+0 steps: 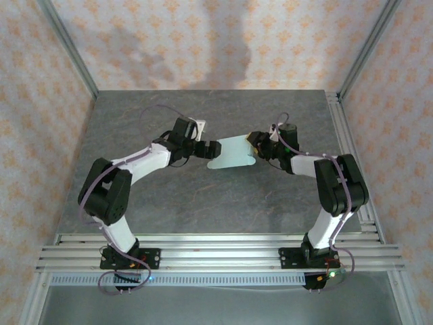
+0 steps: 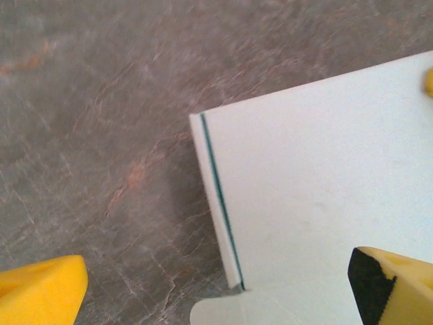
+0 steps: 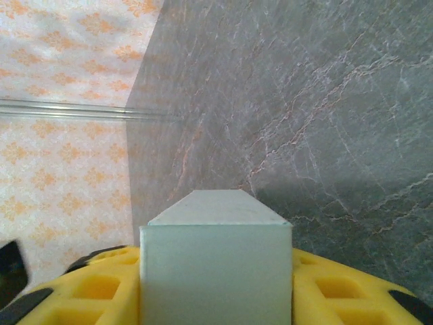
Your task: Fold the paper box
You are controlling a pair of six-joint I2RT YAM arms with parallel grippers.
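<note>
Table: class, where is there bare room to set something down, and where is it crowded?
Free: the far strip of table between box and back wall; the near patch between box and rail. Crowded: the middle, where left gripper and right gripper flank the box.

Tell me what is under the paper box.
The grey table lies under the paper box. The patch directly beneath the card is covered, so I cannot see it.
</note>
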